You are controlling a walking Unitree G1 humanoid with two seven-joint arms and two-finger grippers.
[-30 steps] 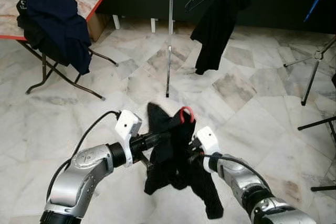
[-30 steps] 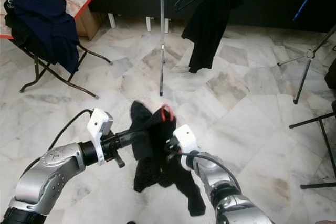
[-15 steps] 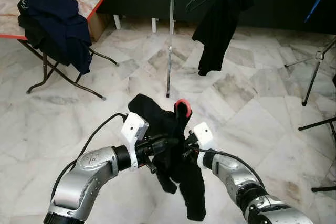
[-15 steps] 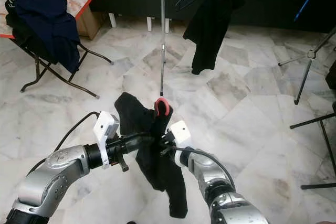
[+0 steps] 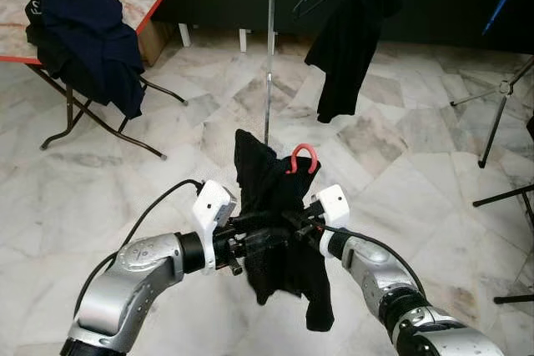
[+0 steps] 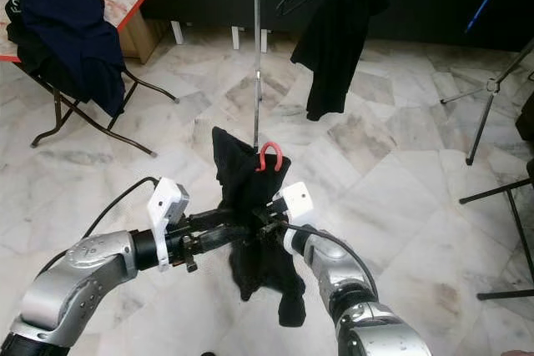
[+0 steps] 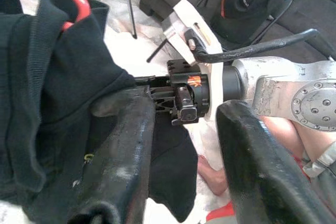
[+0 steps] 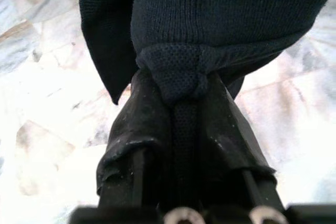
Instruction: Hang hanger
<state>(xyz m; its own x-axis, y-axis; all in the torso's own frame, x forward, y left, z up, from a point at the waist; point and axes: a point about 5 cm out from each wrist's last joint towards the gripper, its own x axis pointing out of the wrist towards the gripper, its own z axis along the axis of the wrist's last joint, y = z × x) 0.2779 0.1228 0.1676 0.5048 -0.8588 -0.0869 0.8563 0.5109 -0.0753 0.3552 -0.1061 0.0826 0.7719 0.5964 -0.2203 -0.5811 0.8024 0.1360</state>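
A red hanger [image 5: 302, 158] shows only its curved hook, which points up out of a black garment [image 5: 271, 223] draped over it. The garment hangs bunched and limp above the marble floor [image 5: 400, 164], one long end trailing lowest.

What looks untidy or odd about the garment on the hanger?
The black garment sits bunched on the red hanger, one end drooping low. The right tool pinches a fold; the left tool stands open beside it.
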